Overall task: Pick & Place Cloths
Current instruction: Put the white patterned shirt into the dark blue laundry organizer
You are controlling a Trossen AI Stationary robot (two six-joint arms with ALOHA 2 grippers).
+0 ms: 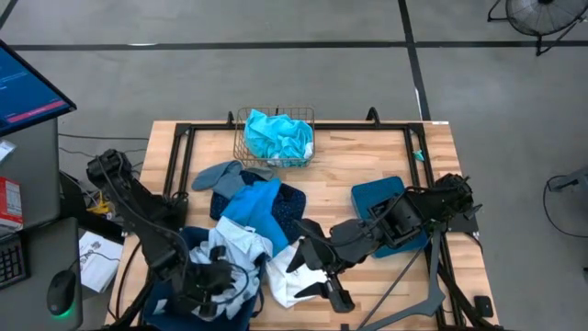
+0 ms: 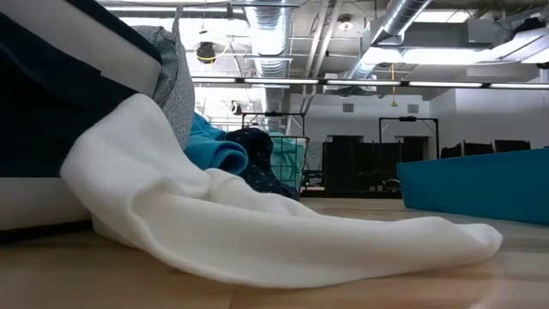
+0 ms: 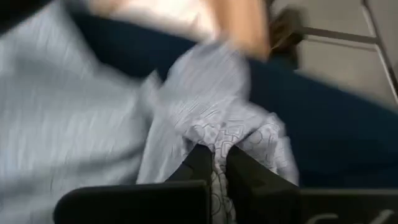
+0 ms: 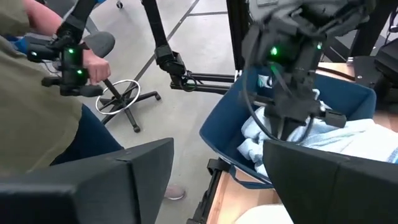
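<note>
My left gripper (image 3: 221, 165) is over the dark blue bin (image 1: 191, 241) at the table's near left corner, shut on a pale grey-blue patterned cloth (image 1: 234, 246) that fills the bin. My right gripper (image 1: 326, 292) hovers open above a white cloth (image 1: 285, 276), which lies spread on the table beside the bin. A bright blue cloth (image 1: 257, 207), a navy dotted cloth (image 1: 292, 210) and a grey cloth (image 1: 219, 175) lie piled mid-table. A turquoise cloth (image 1: 278, 136) sits in the gold wire basket (image 1: 244, 138). My left gripper pinches a bunched fold of the pale grey-blue cloth (image 3: 219, 144) between its two fingers. The fingers come slanting down from above into the bin. The fold stands up between the fingertips, while the remainder of the cloth (image 4: 348, 134) lies slack in the bin.
A second teal bin (image 1: 375, 198) stands on the table's right half under my right arm. The wire basket is at the far edge, in the middle. Beyond the near left corner a person (image 4: 37, 118) sits holding control handles. Bare wood shows at the far right.
</note>
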